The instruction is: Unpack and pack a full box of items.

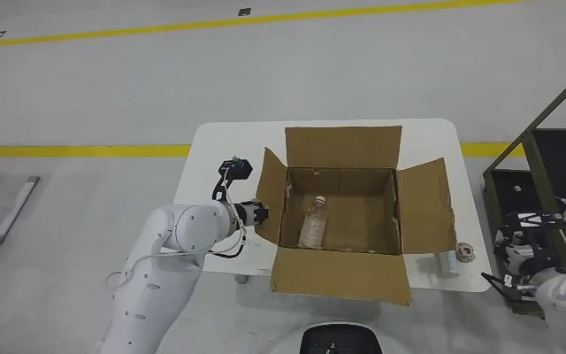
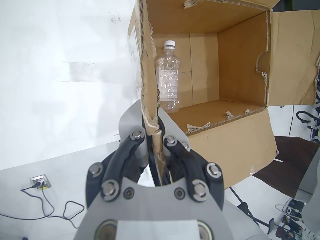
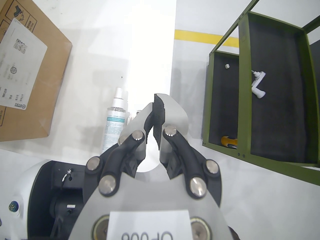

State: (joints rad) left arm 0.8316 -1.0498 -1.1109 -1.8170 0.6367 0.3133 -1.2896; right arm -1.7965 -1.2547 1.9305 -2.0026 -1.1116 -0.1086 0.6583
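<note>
An open cardboard box (image 1: 341, 265) stands on the white table (image 1: 212, 155), all four flaps spread out. One clear plastic bottle (image 1: 313, 221) with a white cap lies on the box floor near its left wall; the bottle (image 2: 168, 78) also appears in the left wrist view. My left gripper (image 1: 259, 213) is shut on the box's left flap (image 2: 146, 81), pinching its torn edge. My right gripper (image 3: 156, 116) hangs off the table's right edge, shut with nothing in it. A white spray bottle (image 3: 113, 123) lies on the table close beyond it.
A spray bottle (image 1: 448, 263) and a small round piece (image 1: 465, 252) lie on the table right of the box. A green metal rack (image 3: 262, 96) with dark shelves stands to the right, holding a white tool (image 3: 258, 84) and an orange-handled item (image 3: 228, 142).
</note>
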